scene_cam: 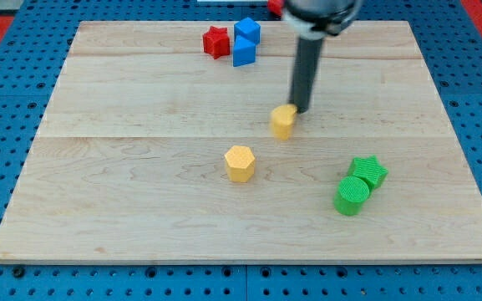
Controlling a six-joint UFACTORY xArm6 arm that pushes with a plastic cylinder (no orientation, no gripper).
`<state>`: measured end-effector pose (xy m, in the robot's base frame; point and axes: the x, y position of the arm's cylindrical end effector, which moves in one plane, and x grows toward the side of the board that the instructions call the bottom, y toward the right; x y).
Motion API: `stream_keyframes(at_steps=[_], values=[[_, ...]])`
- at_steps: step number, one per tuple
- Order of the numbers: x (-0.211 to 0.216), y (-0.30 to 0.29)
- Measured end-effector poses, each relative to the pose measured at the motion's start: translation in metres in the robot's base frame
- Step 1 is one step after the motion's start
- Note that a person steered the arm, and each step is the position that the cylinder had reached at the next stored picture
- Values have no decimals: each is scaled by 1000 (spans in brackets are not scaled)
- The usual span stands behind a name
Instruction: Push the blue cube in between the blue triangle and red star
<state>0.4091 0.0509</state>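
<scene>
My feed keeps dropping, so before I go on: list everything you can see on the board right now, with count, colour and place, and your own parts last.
red star block: 1, red, near the view's top edge, left of the blue pair.
blue cube block: 1, blue, near the view's top, right of the red star block.
blue triangle block: 1, blue, just below the blue cube block; its shape is hard to make out.
small yellow block: 1, yellow, centre, shape unclear.
yellow hexagon block: 1, yellow, below and left of the small yellow block.
green star block: 1, green, lower right.
green cylinder block: 1, green, against the green star block, lower left of it.
wooden board: 1, pale wood.
my tip: 1, dark, at the small yellow block's upper right.
</scene>
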Motion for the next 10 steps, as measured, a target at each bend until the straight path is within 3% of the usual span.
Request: stream_keyframes(at_steps=[1, 2, 3, 4, 5, 8, 9, 10], values=[[30, -30], [0, 14], [-70, 66], [-177, 100], [-217, 90], [-216, 20], [-215, -47], [-213, -48]])
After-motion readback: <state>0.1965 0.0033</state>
